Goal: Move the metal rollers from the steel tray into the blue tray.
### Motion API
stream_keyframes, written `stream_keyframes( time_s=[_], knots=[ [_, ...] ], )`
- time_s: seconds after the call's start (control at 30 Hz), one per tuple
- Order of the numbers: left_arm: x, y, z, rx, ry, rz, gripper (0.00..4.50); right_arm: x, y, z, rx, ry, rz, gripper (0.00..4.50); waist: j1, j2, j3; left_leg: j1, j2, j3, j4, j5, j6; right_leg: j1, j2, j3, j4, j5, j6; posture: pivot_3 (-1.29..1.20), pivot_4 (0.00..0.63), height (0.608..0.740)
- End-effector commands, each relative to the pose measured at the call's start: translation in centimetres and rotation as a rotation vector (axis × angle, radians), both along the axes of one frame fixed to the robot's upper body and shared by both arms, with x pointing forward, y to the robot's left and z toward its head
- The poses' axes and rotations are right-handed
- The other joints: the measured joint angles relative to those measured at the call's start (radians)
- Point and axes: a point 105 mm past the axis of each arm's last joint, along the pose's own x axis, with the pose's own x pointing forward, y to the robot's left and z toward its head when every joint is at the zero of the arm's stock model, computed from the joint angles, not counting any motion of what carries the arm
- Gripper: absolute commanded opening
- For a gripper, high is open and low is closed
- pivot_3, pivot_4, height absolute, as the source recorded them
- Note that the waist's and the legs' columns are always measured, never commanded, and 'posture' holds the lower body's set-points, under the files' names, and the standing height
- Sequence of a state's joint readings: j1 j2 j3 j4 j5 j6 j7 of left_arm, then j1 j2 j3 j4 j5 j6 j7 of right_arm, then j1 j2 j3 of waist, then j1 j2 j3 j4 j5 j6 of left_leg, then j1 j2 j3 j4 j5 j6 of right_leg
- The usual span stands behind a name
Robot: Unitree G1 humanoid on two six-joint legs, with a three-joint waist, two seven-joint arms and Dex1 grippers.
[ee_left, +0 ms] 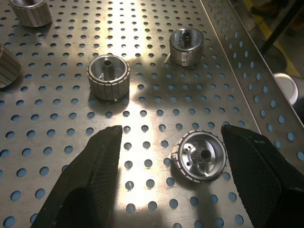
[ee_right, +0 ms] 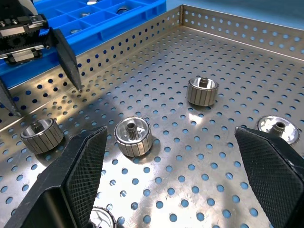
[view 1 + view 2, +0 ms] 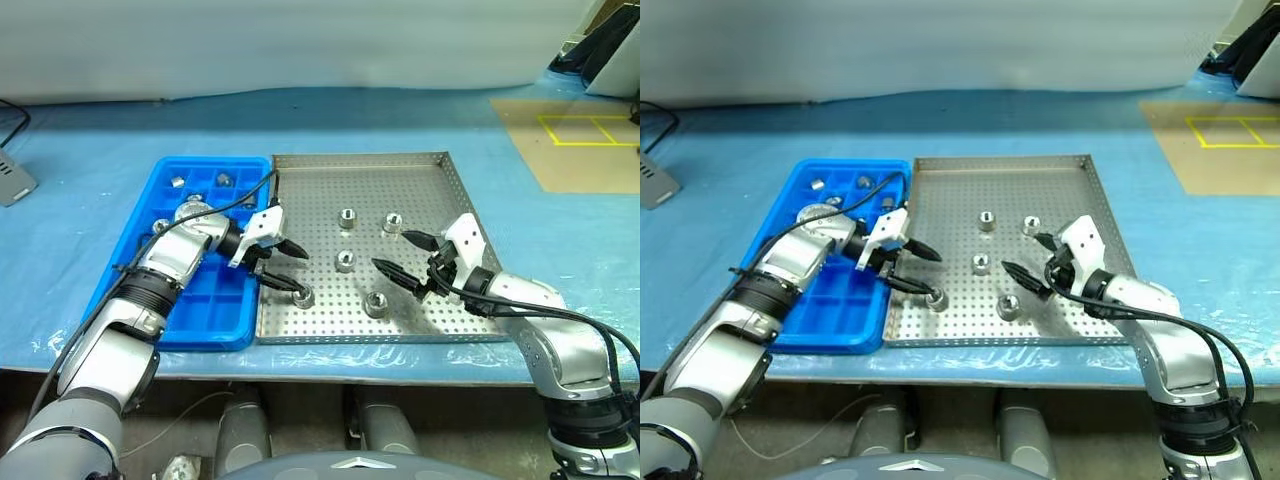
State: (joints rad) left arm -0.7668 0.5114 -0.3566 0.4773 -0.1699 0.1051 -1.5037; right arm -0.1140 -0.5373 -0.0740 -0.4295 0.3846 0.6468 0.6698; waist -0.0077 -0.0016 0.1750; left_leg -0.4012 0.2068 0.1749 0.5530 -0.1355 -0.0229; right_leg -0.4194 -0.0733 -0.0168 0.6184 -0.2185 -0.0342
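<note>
Black fingers of the left gripper stand apart, holding nothing, low over the near-left part of the steel tray. One metal roller lies just by the lower fingertip; in the left wrist view this roller sits between the two fingers, nearer to one of them, with its hole up, so its axis is vertical and the fingers would close across its round side. This is, I think, the next pick, and the left arm is clearly the nearer one for it.

Right gripper is wide open and also empty, approx. over the near-right part of the tray, with another roller just beside its lower finger. Three more rollers rest further back: one in the middle and two behind.

Blue tray touches the steel tray on the left side; a few rollers, e.g., are already in its far compartments, so the task is maybe near halfway.

Both trays rest on a blue cloth-covered table. At the table's far right, a brown patch with yellow tape.
</note>
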Motion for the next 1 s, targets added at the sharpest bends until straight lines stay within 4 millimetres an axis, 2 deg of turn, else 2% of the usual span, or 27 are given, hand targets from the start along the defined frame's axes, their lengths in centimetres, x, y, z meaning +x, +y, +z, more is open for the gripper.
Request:
stream_keyframes(
  time_s=[0.03,0.33,0.53,0.6,0.77,0.83,0.97,1.0],
  knots=[
    [-0.5,0.1,-0.5,0.045,0.021,-0.066,3.50,-0.3,-0.1,1.1,0.018,-0.045,-0.010,4.50,-0.006,0.000,0.000,0.001,0.000,0.000,0.000,0.000,0.000,0.001,0.000,0.000,0.000,0.000,0.000,-0.44,0.150,0.740],
    [-2.0,-0.9,-2.9,0.148,0.017,-0.209,3.50,-0.4,-0.7,0.4,-0.004,-0.026,-0.035,4.50,-0.009,0.002,-0.001,0.001,0.000,0.000,0.001,-0.001,0.001,0.002,0.000,0.000,0.000,0.000,0.000,-0.45,0.150,0.740],
    [-0.6,-1.2,-4.0,0.233,-0.062,-0.176,3.50,-0.3,-0.5,0.4,-0.004,-0.028,-0.042,4.50,-0.011,0.004,-0.002,0.008,0.000,0.001,0.001,-0.001,0.001,0.008,0.000,0.001,0.000,0.000,0.000,-0.46,0.150,0.740],
    [-0.2,-1.2,-3.9,0.254,-0.097,-0.167,3.50,-0.4,-0.5,0.4,-0.004,-0.028,-0.045,4.50,-0.013,0.004,-0.002,0.014,0.000,0.001,0.001,-0.001,0.001,0.013,0.000,0.001,0.000,-0.005,0.008,-0.46,0.150,0.740],
    [0.0,-0.3,-4.7,0.329,-0.154,-0.178,3.50,-0.4,-0.6,0.4,-0.004,-0.029,-0.059,4.50,-0.015,0.004,-0.002,0.016,0.000,0.001,0.001,-0.001,0.001,0.015,0.000,0.001,-0.002,-0.005,0.009,-0.47,0.150,0.740],
    [-0.4,-0.1,-4.9,0.326,-0.139,-0.200,3.12,-0.4,-0.6,0.4,-0.004,-0.030,-0.060,4.50,-0.021,0.004,-0.002,0.016,0.000,0.001,0.001,-0.001,0.001,0.015,0.000,0.001,-0.002,-0.005,0.009,-0.47,0.150,0.740],
    [-0.2,-0.2,-5.0,0.323,-0.152,-0.184,1.98,-0.2,-0.4,0.5,0.001,-0.035,-0.059,4.50,-0.029,0.004,-0.003,0.016,0.000,0.001,0.000,-0.001,0.001,0.015,0.000,0.001,-0.002,-0.005,0.009,-0.46,0.150,0.740],
    [0.1,-0.2,-5.1,0.330,-0.168,-0.171,1.98,-0.2,-0.3,0.6,0.002,-0.037,-0.058,4.50,-0.030,0.005,-0.003,0.016,0.000,0.001,0.000,-0.001,0.001,0.015,0.000,0.001,-0.002,-0.005,0.009,-0.46,0.150,0.740]
  ],
)
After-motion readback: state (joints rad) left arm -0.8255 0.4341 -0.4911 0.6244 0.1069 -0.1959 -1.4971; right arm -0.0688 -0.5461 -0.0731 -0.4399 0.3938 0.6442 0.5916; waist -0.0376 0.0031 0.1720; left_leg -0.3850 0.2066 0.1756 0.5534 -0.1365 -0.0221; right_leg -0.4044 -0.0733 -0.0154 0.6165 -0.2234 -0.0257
